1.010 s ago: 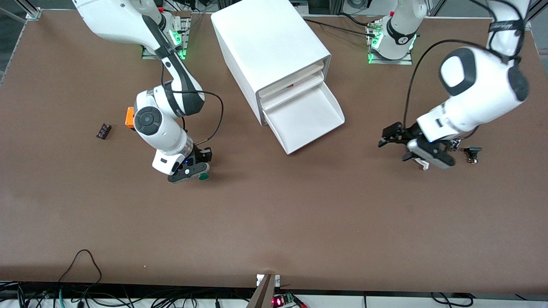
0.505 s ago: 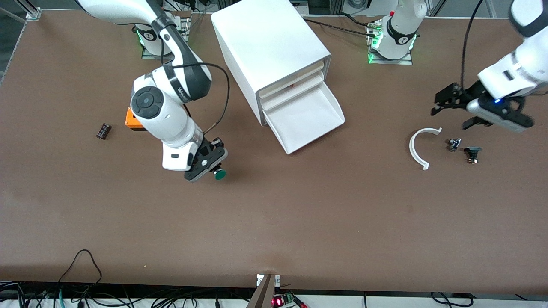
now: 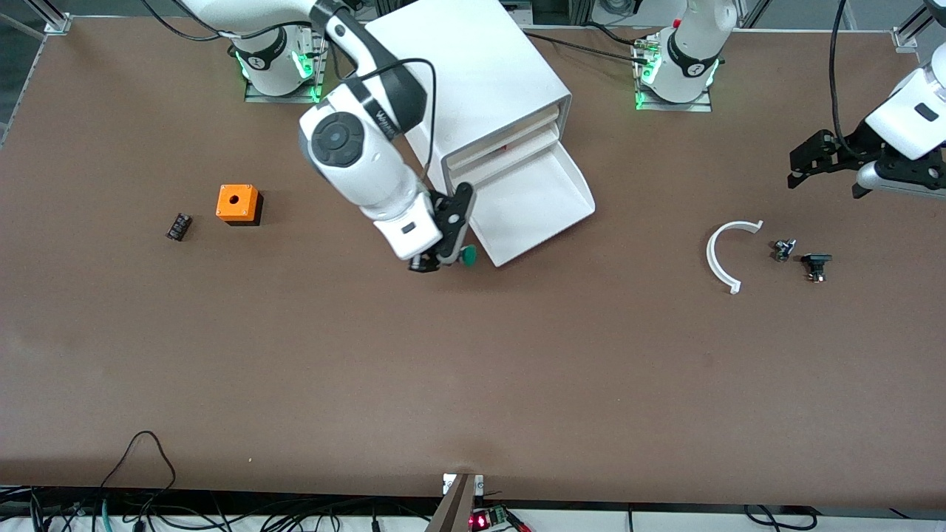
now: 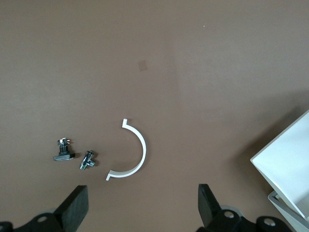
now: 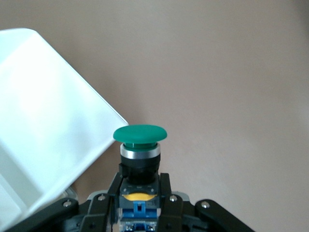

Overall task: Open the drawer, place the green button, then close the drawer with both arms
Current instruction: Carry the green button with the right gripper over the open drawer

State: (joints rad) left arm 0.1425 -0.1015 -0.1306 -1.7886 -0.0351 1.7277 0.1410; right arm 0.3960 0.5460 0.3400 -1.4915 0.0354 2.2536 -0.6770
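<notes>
The bottom drawer [image 3: 536,203] of the white cabinet [image 3: 462,74] is pulled out and open, with nothing in it. My right gripper [image 3: 451,255] is shut on the button [image 3: 467,256], green cap outward, over the table right beside the drawer's front corner. In the right wrist view the button [image 5: 140,134] sits between the shut fingers [image 5: 166,191], with the drawer's rim [image 5: 72,96] beside it. My left gripper [image 3: 824,181] is open and empty, up over the table at the left arm's end. Its fingers [image 4: 77,208] stand wide apart.
A white curved piece [image 3: 720,255] and two small black parts [image 3: 783,249] [image 3: 815,264] lie on the table below my left gripper. An orange cube with a hole [image 3: 237,204] and a small black part [image 3: 178,226] lie toward the right arm's end.
My right gripper has carried the button off the table's middle to the drawer's front corner, uncovering the orange cube. My left gripper has risen away from the white curved piece.
</notes>
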